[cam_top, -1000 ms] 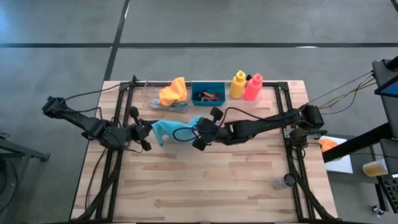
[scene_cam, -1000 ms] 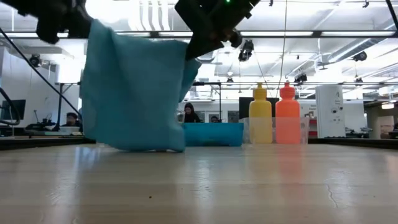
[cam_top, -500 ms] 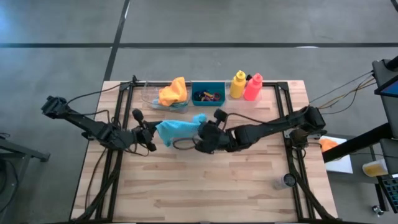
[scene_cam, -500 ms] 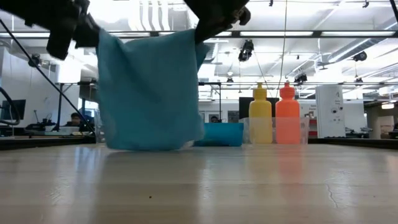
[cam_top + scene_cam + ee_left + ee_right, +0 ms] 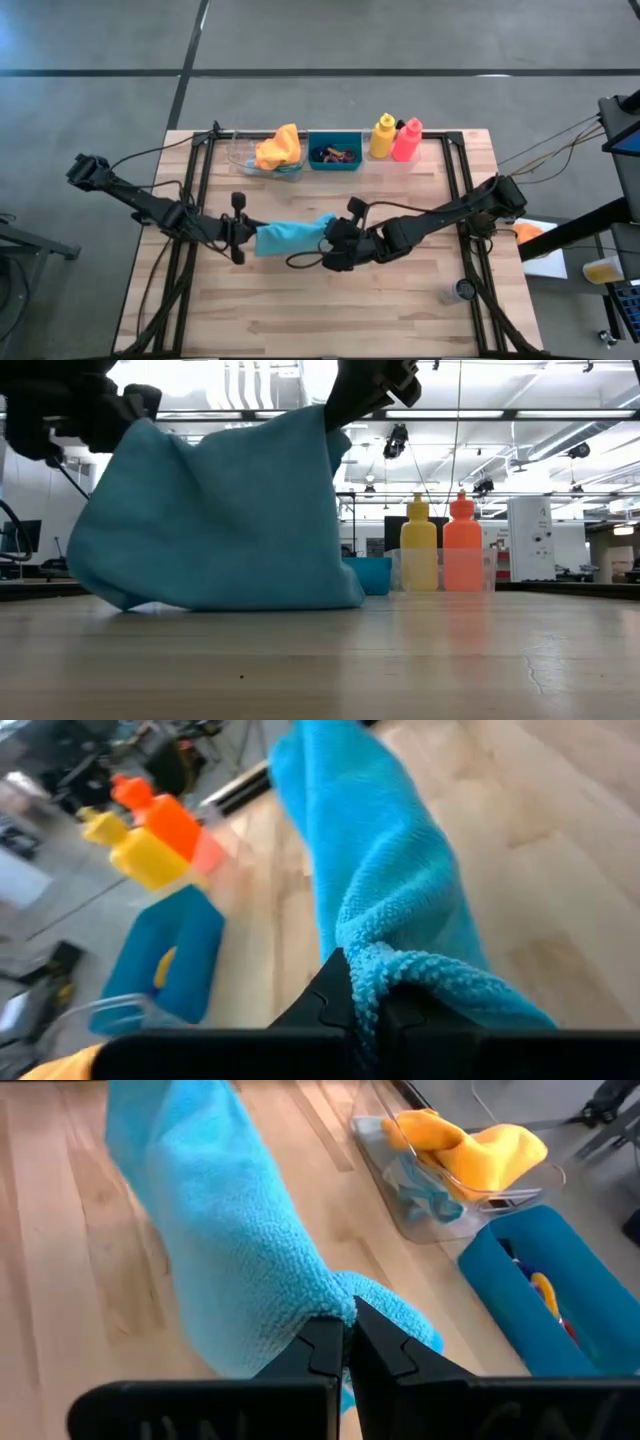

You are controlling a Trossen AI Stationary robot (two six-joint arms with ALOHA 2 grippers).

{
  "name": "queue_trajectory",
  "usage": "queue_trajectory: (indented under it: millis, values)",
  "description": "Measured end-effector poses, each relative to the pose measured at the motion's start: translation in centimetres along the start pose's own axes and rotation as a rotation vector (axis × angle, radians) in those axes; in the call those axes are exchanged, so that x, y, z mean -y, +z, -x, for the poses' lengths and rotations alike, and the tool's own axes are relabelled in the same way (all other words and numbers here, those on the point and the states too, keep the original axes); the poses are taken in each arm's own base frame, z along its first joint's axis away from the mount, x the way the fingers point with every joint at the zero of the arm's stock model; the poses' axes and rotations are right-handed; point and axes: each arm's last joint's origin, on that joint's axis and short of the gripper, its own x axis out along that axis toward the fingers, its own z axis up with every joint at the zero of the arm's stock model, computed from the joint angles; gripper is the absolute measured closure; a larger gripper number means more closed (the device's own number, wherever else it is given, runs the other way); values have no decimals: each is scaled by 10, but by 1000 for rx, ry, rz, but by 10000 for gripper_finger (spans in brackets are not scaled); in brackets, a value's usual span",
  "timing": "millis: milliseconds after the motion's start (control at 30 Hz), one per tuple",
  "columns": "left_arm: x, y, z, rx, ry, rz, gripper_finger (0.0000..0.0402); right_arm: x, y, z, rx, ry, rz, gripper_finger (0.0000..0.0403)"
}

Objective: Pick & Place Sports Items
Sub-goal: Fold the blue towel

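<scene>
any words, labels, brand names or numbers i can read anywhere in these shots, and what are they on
None can be read in any view.
Yellow bottle: plain, no label showing.
Pink-red bottle: plain, no label showing.
Teal cloth, held between the left gripper and right gripper: no tag or print visible.
Teal bin: no marking visible.
Room behind the table in the low view: equipment and fixtures too far and too small to read.

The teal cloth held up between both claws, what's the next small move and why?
Probably lower both claws together to lay the teal cloth flat on the table. The left claw and right claw are each shut on an upper corner, the cloth hangs stretched between them, and its bottom edge already touches the wood in the low view.
</scene>
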Motion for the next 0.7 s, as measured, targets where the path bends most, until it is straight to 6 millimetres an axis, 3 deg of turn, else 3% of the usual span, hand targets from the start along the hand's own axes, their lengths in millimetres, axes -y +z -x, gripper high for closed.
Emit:
queue_trajectory:
  millis: [233,700]
  values:
    - [2,0,0,12,-56,104,354,0,0,0,-4,-2,0,395]
    - [8,2,1,52,-282,186,177,-2,-1,1,-19,35,2,395]
